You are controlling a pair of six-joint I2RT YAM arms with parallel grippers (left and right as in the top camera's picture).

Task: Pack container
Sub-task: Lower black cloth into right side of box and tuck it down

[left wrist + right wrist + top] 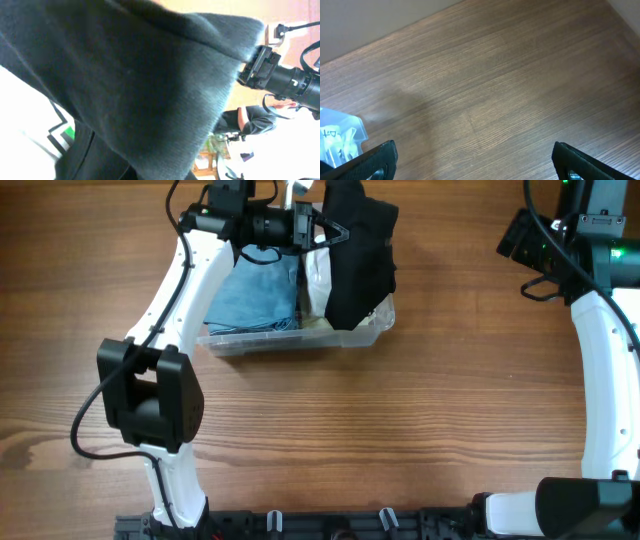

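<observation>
we see the left gripper pinched tight on a black garment, holding it up over the right half of the container, which sits on the wooden table near its far edge; we judge the garment is held high so it can hang free and go down into the room left beside the folded blue cloth that fills the left half; something white lies between the two, paper or plastic, we cannot say which; the right gripper has its fingers spread wide and holds nothing, parked over bare wood well apart from the container, likely to stay clear of the left arm; a corner of the clear container shows at the edge of its view, cut off; in the left wrist view the dark knit fabric covers about half the picture, so the fingers themselves are hidden, and we cannot tell how much of the garment already rests inside.
</observation>
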